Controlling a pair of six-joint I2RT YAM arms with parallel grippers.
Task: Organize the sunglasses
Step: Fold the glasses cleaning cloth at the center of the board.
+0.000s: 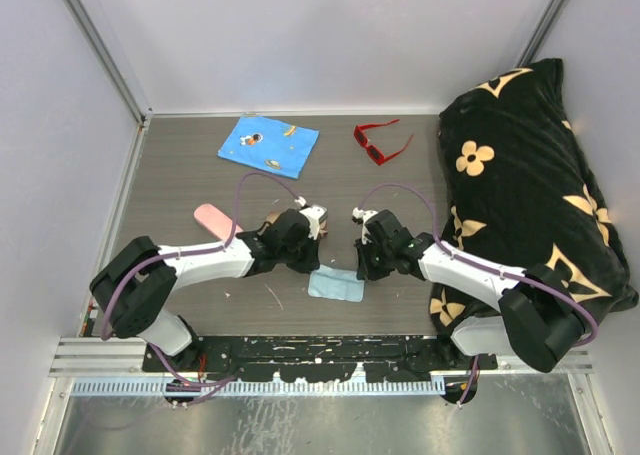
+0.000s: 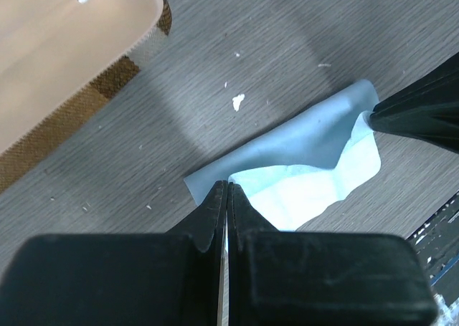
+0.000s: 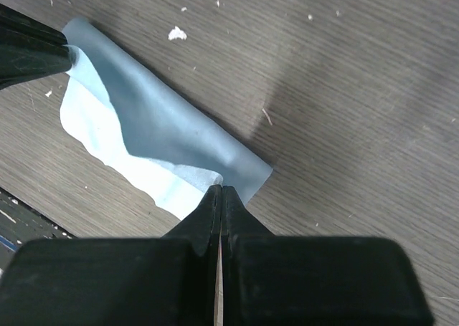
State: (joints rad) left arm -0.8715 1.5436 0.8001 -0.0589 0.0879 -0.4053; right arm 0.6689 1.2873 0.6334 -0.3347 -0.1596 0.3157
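Observation:
The red sunglasses (image 1: 380, 141) lie open at the back of the table, far from both arms. In front of them a small light-blue cleaning cloth (image 1: 336, 285) lies folded over on the wood. My left gripper (image 1: 316, 267) (image 2: 226, 187) is shut on the cloth's (image 2: 301, 161) left corner. At the opposite corner my right gripper (image 1: 361, 273) (image 3: 221, 190) is shut on the cloth (image 3: 161, 136) too. Each wrist view shows the other gripper's dark fingers (image 2: 416, 111) (image 3: 29, 54) pinching the far corner.
An open glasses case (image 2: 64, 46) with a tan lining and brown woven side lies behind the cloth, a little to the left. A pink case (image 1: 213, 220) sits by the left arm. A blue printed cloth (image 1: 268, 142) lies at the back, and a black flowered cushion (image 1: 530, 175) fills the right side.

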